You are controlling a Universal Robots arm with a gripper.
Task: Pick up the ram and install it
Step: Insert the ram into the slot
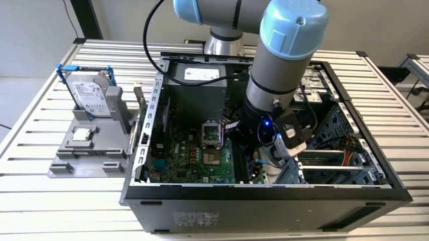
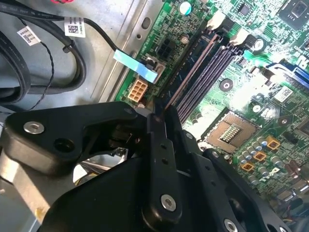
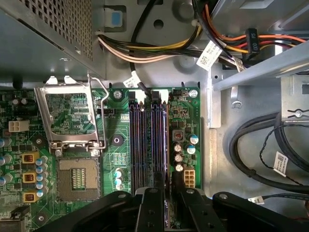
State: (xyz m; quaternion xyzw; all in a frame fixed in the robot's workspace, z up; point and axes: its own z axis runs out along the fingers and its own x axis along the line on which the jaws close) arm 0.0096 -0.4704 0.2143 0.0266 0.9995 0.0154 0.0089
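Gripper: end effector point(image 2: 161, 126) is opening its fingers point(image 2: 159, 159) at the ram point(image 2: 190, 72).
Ram: it is standing edge-down in a motherboard point(image 3: 183, 113) memory slot point(image 3: 145, 140), inside the computer case point(image 1: 268, 198).

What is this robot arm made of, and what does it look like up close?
The arm is a thick grey tube with rounded pale-blue caps at its joints. A black cable runs along it from above. Near the wrist a small blue light glows. The tool is matt black, built of flat jointed links with silver screws.
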